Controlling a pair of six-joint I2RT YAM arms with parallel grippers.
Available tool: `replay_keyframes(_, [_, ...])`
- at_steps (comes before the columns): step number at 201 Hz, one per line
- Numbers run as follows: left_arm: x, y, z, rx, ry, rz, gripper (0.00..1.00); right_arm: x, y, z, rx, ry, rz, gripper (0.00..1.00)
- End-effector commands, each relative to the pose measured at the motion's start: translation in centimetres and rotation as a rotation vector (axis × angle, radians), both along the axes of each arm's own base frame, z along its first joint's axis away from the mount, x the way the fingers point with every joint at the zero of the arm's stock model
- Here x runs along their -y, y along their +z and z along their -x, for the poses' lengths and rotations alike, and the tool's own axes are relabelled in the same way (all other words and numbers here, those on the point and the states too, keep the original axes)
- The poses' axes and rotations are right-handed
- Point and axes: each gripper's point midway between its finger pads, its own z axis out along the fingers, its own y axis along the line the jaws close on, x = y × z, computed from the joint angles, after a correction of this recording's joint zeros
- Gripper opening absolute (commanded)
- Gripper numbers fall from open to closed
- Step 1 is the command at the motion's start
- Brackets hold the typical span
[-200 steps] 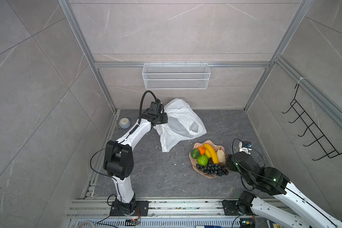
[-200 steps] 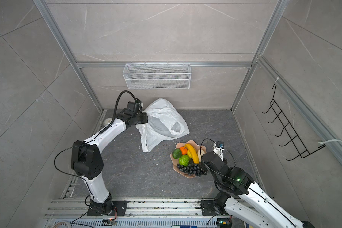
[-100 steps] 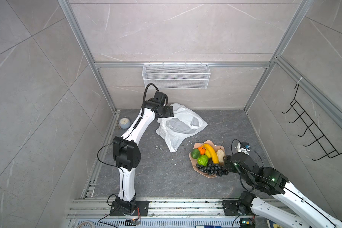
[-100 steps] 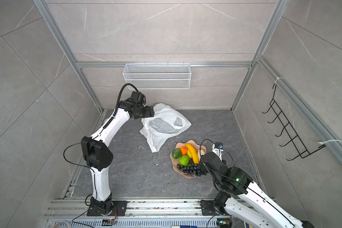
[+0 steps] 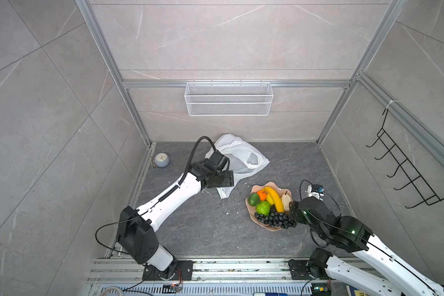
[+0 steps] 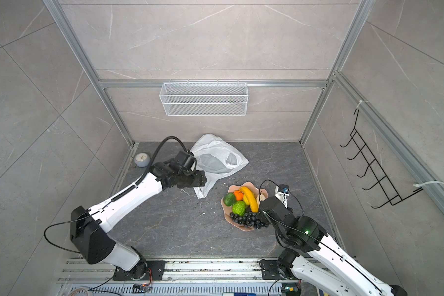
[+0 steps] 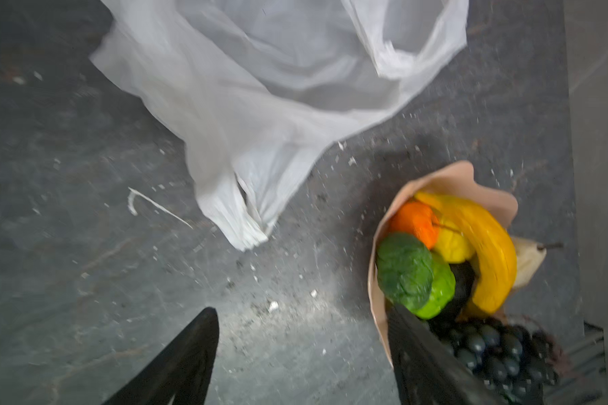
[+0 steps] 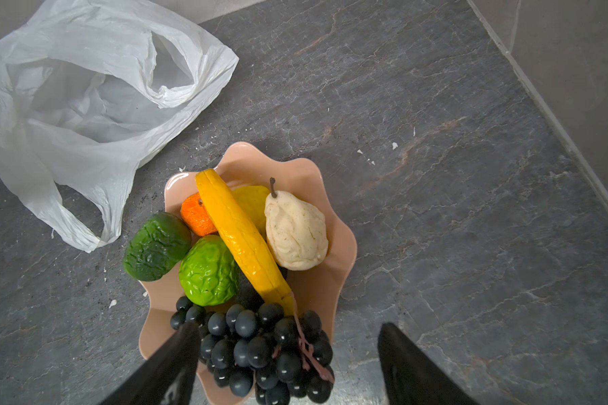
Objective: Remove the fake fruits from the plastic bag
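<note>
The white plastic bag (image 5: pixel 237 156) (image 6: pixel 215 156) lies slack on the dark floor at the back, and no fruit shows inside it (image 8: pixel 85 87). The fake fruits are piled on a pink scalloped plate (image 5: pixel 274 228): banana (image 8: pixel 239 238), orange (image 8: pixel 195 217), dark green oval (image 8: pixel 155 247), bumpy bright green one (image 8: pixel 208 270), cream pear (image 8: pixel 295 231), black grapes (image 8: pixel 260 350). A bumpy yellow one (image 8: pixel 253 203) lies behind the banana. My left gripper (image 5: pixel 227 179) (image 7: pixel 302 312) hangs open and empty over the floor by the bag's front handle (image 7: pixel 246 224). Above the grapes and the plate's near rim, my right gripper (image 8: pixel 288 326) (image 5: pixel 292 208) stands open and empty.
A small round clock (image 5: pixel 162 159) sits at the back left corner. A white wire basket (image 5: pixel 228 98) hangs on the back wall. A black hook rack (image 5: pixel 405 174) hangs on the right wall. White crumbs (image 7: pixel 272 306) dot the floor between bag and plate.
My left gripper let go of the bag, which sank flat on the floor. The left arm then swung down and forward to the bag's front handle. The right arm barely moved.
</note>
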Motion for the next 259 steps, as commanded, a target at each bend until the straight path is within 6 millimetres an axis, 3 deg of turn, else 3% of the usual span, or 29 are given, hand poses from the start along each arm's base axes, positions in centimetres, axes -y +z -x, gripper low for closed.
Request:
replay_keyframes(1, [3.0, -2.5, 1.2, -0.031, 0.057, 0.096, 0.72, 0.5, 0.9, -0.1, 0.019, -0.03, -0.004, 0.81])
replay_keyframes(20, [5.7, -4.5, 3.1, -0.073, 0.025, 0.138, 0.63, 0.4, 0.8, -0.2, 0.018, -0.032, -0.005, 0.81])
replay_keyframes(39, [7.6, -5.9, 4.5, -0.097, 0.009, 0.131, 0.61, 0.5, 0.6, -0.1, 0.012, -0.034, -0.005, 0.81])
replay_keyframes(89, [11.0, -9.3, 6.7, -0.171, -0.008, 0.118, 0.55, 1.0, 0.2, 0.4, 0.008, -0.042, -0.007, 0.81])
replay_keyframes(136, [11.4, -11.3, 7.6, -0.186, 0.031, 0.065, 0.51, 1.0, 0.4, 0.3, 0.01, -0.04, 0.006, 0.81])
replay_keyframes(173, [12.3, -12.1, 7.8, -0.203, 0.029, 0.081, 0.38, 0.9, 0.0, 0.1, -0.001, -0.039, 0.019, 0.81])
replay_keyframes(230, [12.3, -12.7, 7.8, -0.216, 0.051, 0.08, 0.19, 0.7, 0.0, 0.0, -0.007, -0.034, 0.025, 0.81])
replay_keyframes(259, [11.6, -12.7, 7.7, -0.214, 0.078, 0.079, 0.13, 0.7, -0.1, -0.1, -0.01, -0.035, 0.033, 0.81])
